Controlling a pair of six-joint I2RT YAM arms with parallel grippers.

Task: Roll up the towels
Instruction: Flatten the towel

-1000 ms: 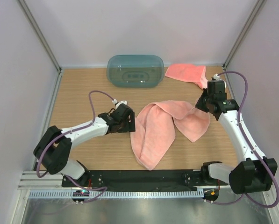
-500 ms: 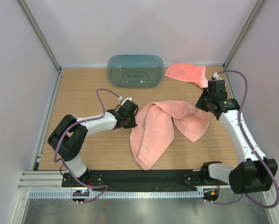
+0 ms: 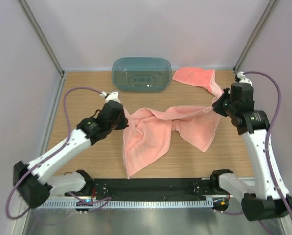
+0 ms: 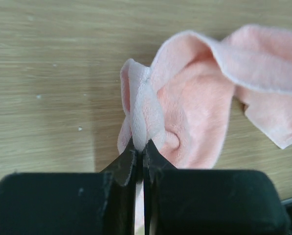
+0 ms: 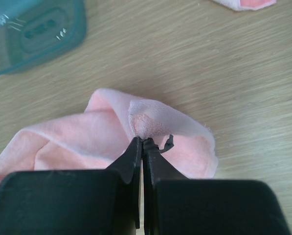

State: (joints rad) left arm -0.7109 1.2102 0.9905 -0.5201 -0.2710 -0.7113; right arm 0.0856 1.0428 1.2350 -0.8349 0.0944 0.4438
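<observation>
Where the two arms rise from the near edge of the wooden table (image 3: 87, 93), the lowest corner of a pink towel (image 3: 148, 139) points toward the black base rail (image 3: 150, 186), its cloth lying flat on the wood. Further in, the towel is spread sideways between both grippers. The left gripper (image 4: 141, 147) has its jaws pressed together on a bunched fold at the towel's left edge; in the left wrist view the cloth comes straight out from between the fingertips and spreads away to the right. The right gripper (image 5: 142, 142) is likewise clamped on a pinched corner at the towel's right end, the fold standing just past the tips, with the rest trailing to the left. Between the two grips the upper edge runs as a rumpled band, while two flaps lie toward the near side, the left one larger. Beyond, near the back wall, a teal plastic tub (image 3: 141, 74) sits on the table, and just to its right a second pink towel (image 3: 194, 76) lies apart from the tub, its right corner reaching close to the right gripper
</observation>
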